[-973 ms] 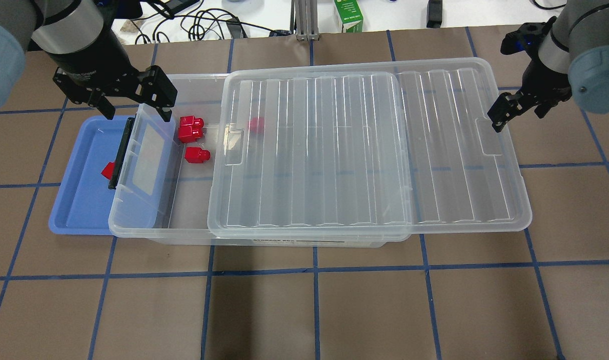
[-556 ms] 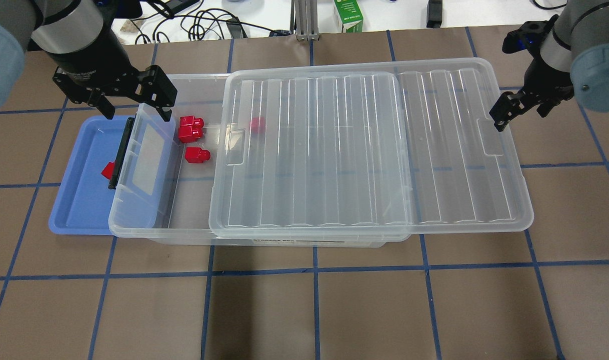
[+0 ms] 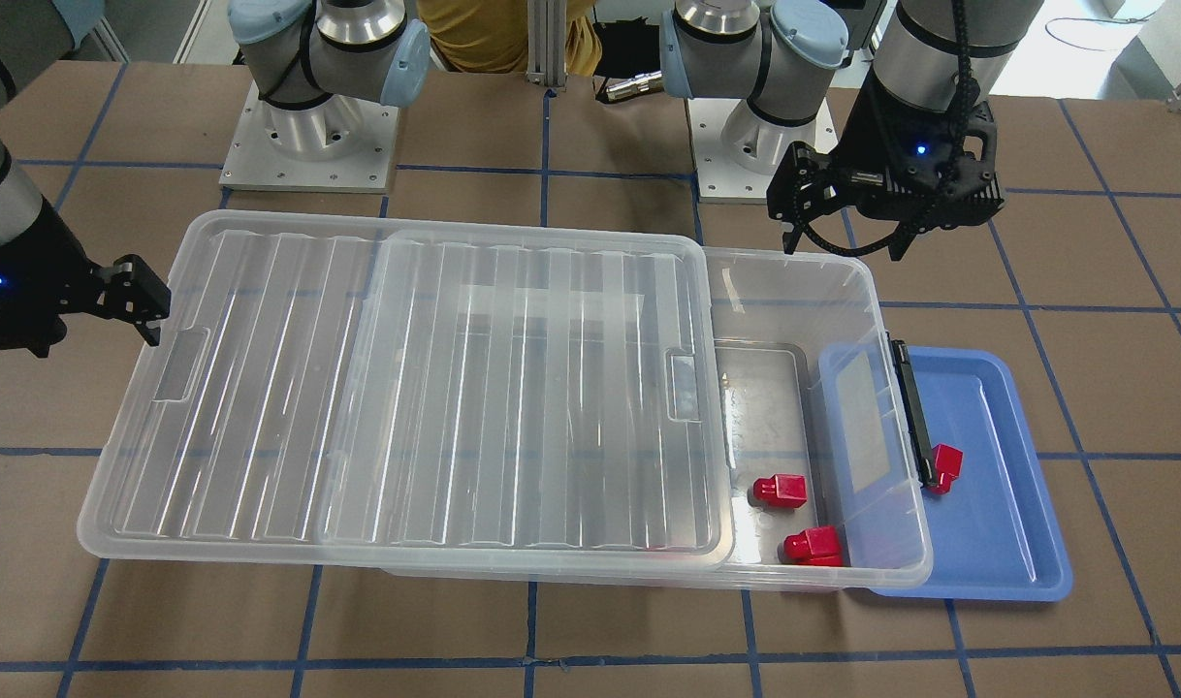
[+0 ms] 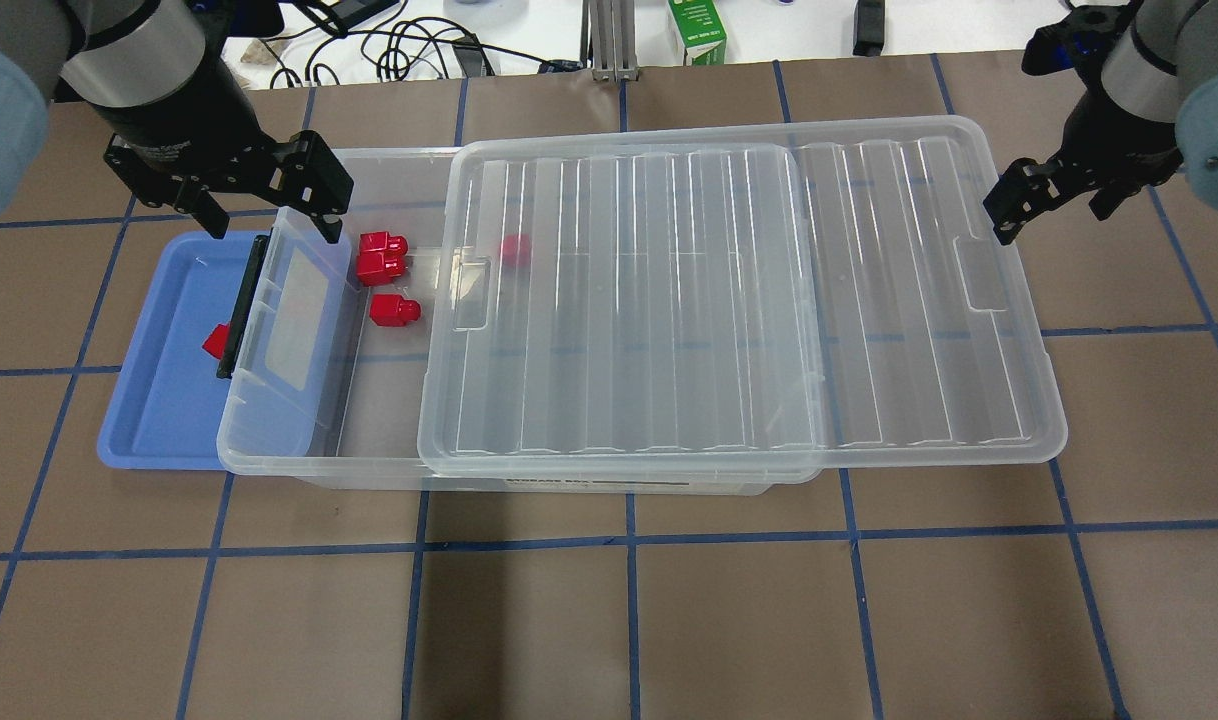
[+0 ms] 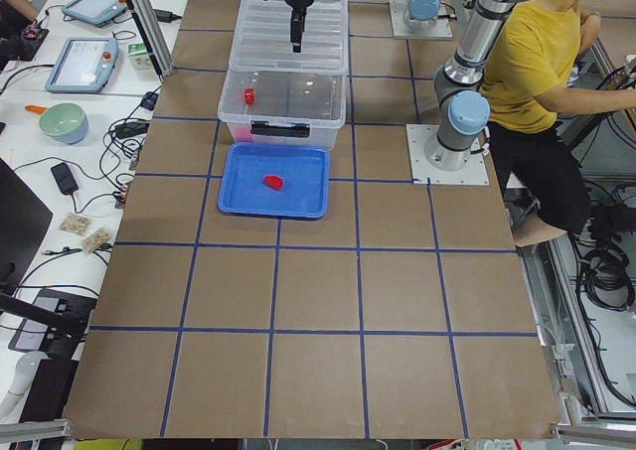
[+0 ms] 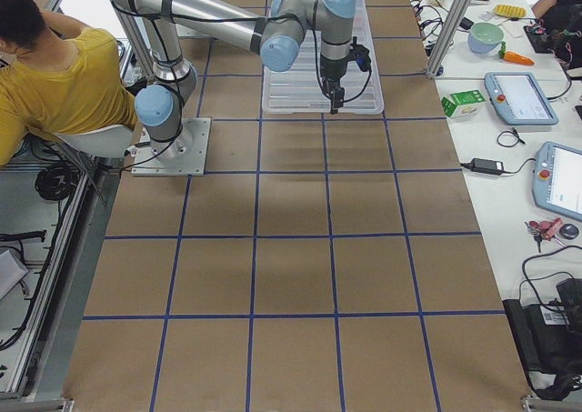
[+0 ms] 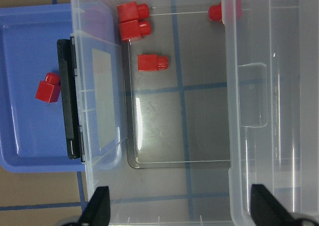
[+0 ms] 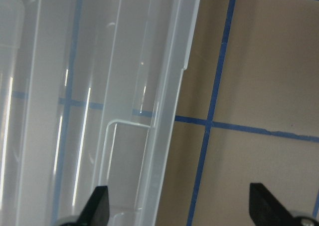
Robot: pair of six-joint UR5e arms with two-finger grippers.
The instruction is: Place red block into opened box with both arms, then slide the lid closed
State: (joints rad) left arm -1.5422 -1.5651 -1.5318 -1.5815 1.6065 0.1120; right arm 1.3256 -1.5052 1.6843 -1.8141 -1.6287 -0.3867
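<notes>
- While the ribbed clear lid (image 4: 669, 300) is lying slid toward the robot's right, overhanging the clear plastic box (image 4: 369, 470), one red block (image 4: 215, 341) is sitting on the blue tray (image 4: 149, 420), just beside the black clasp (image 4: 241, 310).
- Other red pieces (image 4: 383, 256) are lying in the box's uncovered end.
- The left gripper (image 4: 274, 228) is hovering above that end, fingers spread and holding nothing.
- The right gripper (image 4: 1051, 205) is hanging just beside the lid's far short edge, jaws apart and empty.
- The block is probably going to feel light, hard and slick, so squeezing across its flat body rather than the stub is looking safest.
- The lid is likely going to flex and glide easily, so pushing its raised rim near the tab is looking wiser than pinching.
</notes>
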